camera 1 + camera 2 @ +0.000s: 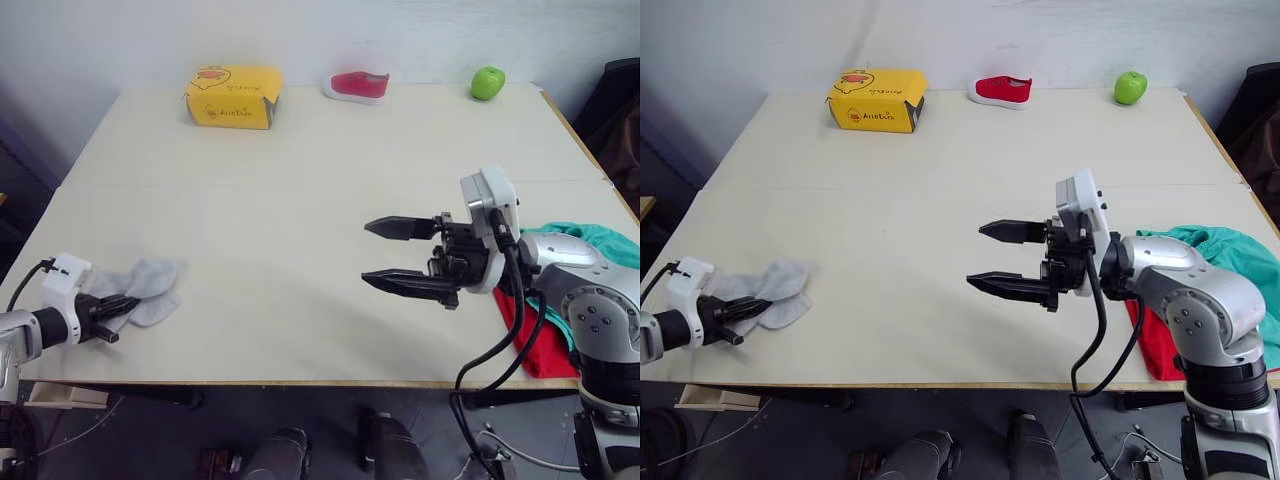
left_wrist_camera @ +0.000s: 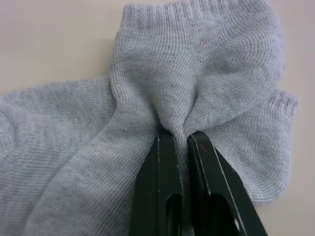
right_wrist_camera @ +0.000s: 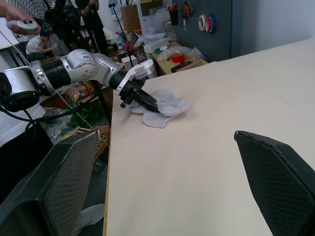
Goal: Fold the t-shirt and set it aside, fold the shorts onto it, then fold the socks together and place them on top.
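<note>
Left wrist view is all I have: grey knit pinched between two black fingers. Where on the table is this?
Observer: Near the table's front left corner; the left gripper holds the socks there.
Operator: Right arm doing anything?
Observer: The right gripper hangs open over mid-table, holding nothing.
Operator: Shirt and shorts?
Observer: The t-shirt and the shorts lie stacked at the table's right edge, the shorts on top, behind the right arm.

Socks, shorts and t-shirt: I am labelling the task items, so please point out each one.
socks (image 1: pixel 150 285), left eye view, on the grey knit beside the left tool.
shorts (image 1: pixel 1230 250), right eye view, on the teal fabric beyond the right arm.
t-shirt (image 1: pixel 1155 350), right eye view, on the red cloth near the table's front edge.
</note>
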Controlling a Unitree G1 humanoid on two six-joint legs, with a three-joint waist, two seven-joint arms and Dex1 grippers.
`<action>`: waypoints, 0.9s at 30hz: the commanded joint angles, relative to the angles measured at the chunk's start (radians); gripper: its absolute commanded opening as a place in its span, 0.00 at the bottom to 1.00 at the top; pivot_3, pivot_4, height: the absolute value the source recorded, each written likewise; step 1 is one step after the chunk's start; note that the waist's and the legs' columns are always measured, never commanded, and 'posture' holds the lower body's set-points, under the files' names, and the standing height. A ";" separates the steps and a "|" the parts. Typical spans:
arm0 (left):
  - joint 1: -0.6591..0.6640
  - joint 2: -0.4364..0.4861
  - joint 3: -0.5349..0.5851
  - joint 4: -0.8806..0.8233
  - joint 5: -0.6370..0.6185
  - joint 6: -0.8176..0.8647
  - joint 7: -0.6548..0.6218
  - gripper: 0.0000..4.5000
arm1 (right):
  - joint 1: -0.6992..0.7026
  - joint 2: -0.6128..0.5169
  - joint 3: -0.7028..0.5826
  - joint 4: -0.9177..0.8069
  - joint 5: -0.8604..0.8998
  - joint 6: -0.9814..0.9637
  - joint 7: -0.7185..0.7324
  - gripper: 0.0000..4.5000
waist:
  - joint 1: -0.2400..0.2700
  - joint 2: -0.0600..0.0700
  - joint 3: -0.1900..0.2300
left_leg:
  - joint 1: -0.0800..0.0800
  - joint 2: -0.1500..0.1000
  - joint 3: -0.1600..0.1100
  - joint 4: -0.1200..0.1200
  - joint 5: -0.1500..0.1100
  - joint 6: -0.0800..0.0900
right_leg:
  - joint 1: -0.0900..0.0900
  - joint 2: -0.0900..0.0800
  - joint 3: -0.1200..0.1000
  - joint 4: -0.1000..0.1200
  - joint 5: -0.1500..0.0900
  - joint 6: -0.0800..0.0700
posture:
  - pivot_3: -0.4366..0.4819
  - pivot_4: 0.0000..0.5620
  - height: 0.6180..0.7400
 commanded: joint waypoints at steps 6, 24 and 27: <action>-0.013 0.022 -0.057 0.023 0.056 -0.067 0.000 0.19 | -0.018 -0.004 -0.017 -0.022 0.007 -0.010 -0.015 1.00 | 0.001 0.002 -0.001 | 0.002 0.000 0.000 -0.001 0.000 0.000 | 0.001 0.000 0.000 0.001 0.000 0.000 | 0.48 0.27 1.00; 0.023 0.033 -0.101 -0.150 0.034 0.051 -0.004 0.73 | -0.011 -0.010 -0.004 -0.031 0.008 -0.005 -0.011 1.00 | -0.002 0.001 0.000 | -0.001 0.006 0.001 -0.001 -0.003 -0.001 | 0.000 0.007 0.001 -0.001 0.000 0.000 | 0.48 0.27 1.00; -0.021 0.019 -0.149 -0.052 0.073 0.030 0.012 0.73 | -0.011 -0.007 -0.004 -0.036 0.015 -0.001 -0.020 1.00 | 0.004 0.002 -0.001 | 0.000 0.006 0.001 -0.001 -0.004 -0.002 | 0.000 0.008 0.001 -0.003 0.000 -0.001 | 0.48 0.27 1.00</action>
